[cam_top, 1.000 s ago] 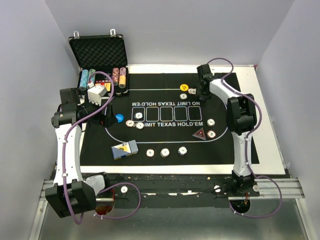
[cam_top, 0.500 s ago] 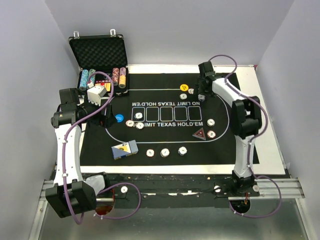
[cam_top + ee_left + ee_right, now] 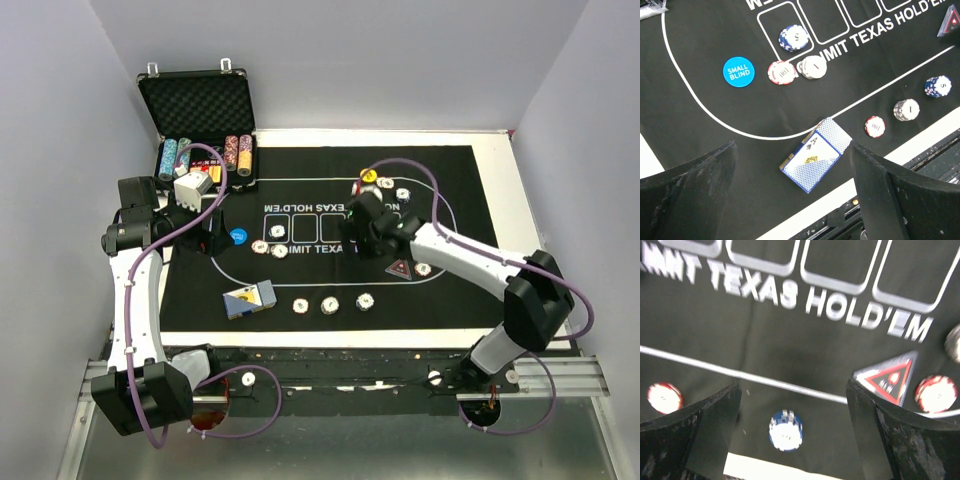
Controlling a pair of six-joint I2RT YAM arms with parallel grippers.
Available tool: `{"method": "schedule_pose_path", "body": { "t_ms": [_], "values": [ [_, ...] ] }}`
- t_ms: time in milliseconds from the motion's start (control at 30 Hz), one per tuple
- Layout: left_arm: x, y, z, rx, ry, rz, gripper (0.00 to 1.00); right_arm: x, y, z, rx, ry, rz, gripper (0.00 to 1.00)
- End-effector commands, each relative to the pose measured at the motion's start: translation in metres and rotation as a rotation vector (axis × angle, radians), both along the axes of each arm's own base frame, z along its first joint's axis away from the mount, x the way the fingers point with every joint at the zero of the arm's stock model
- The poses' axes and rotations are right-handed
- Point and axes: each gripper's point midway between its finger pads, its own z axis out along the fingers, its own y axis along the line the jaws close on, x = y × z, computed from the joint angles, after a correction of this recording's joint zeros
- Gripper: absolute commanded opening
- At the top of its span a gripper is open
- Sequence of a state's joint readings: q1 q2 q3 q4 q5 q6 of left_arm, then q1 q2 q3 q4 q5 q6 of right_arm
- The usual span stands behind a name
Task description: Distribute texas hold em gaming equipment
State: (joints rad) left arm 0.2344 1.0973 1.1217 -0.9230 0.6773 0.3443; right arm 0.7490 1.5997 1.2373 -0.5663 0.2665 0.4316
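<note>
A blue-backed card deck (image 3: 812, 157) lies at the mat's near left, also in the top view (image 3: 250, 299). My left gripper (image 3: 205, 238) hangs open and empty above it (image 3: 794, 165). A blue "SMALL BLIND" button (image 3: 738, 72) and three chips (image 3: 793, 37) lie beyond the deck. My right gripper (image 3: 362, 235) is open and empty above the mat's middle (image 3: 792, 405). A blue-and-white chip (image 3: 786, 430) lies below its jaws. The dark red triangular marker (image 3: 887, 377) is by its right finger, with a red chip (image 3: 935, 392) beside it. A yellow button (image 3: 368, 176) sits at the far side.
The black mat (image 3: 300, 275) covers a white board. An open metal case (image 3: 200, 105) with chip stacks (image 3: 238, 155) stands at the back left. Three chips (image 3: 329, 305) line the mat's near edge. Grey walls close in on both sides.
My right arm has swung from the far right of the mat, by the yellow button, to its middle and nearer me. The left arm has not moved.
</note>
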Motion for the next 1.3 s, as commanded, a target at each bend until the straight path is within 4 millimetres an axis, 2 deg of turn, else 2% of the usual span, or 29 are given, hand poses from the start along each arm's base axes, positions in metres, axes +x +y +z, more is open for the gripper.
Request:
{"method": "schedule_pose_path", "body": {
  "t_ms": [0,133,367,600,800,1133,1267],
  "values": [
    [-0.002,-0.001,0.012,-0.001,-0.027,-0.010,0.99,-0.061,-0.005,-0.037,-0.041,0.131,0.003,0.93],
    [-0.003,-0.001,0.011,-0.001,-0.025,-0.004,0.99,-0.092,-0.003,-0.052,-0.072,0.168,0.031,0.95],
    [-0.005,-0.001,0.012,0.002,-0.028,-0.004,0.99,-0.114,0.001,-0.078,-0.098,0.212,0.056,0.95],
    [-0.006,0.000,0.011,0.008,-0.028,-0.004,0.99,-0.119,0.006,-0.099,-0.141,0.224,0.072,0.94],
    [-0.005,0.000,0.010,0.013,-0.028,-0.008,0.99,-0.123,0.001,-0.113,-0.164,0.245,0.069,0.90],
    [-0.004,0.000,0.011,0.011,-0.030,-0.010,0.99,-0.129,-0.008,-0.122,-0.176,0.250,0.049,0.69],
    [-0.005,0.001,0.010,0.012,-0.028,-0.007,0.99,-0.128,-0.010,-0.124,-0.188,0.247,0.048,0.64]
  ]
}}
